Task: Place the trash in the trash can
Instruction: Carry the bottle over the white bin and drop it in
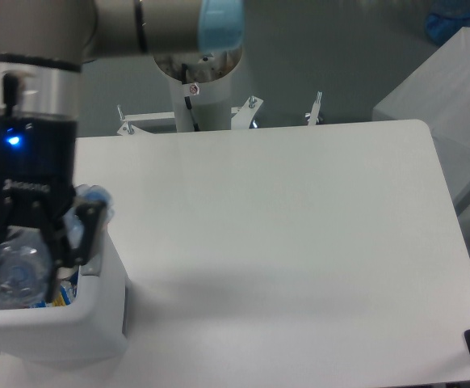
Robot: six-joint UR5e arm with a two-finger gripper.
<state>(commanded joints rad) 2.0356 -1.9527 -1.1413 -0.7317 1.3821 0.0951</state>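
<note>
Over the bin (98,323) at the left edge of the tabletop (300,242), the pincer (21,271) hangs tilted toward the camera, its black fingers (61,242) closed around the bottle (17,275). The bottle is clear and crushed, held with its rounded end toward the camera, and it sits inside the outline of the bin's opening, above the near rim. Whether it is already below the rim level cannot be told from this view.

Just beside the bottle, at its lower right, a scrap of the wrapper (61,293) shows yellow and blue inside the bin, mostly hidden by the pincer and bottle.

The bin is white with a thick rim; its right wall, with a grey handle plate, faces the open tabletop. A blue light (13,141) glows on the black wrist above the pincer, below a silver collar. The arm (138,24) stretches across the top of the view to its base (195,89) behind the tabletop's far edge.
</note>
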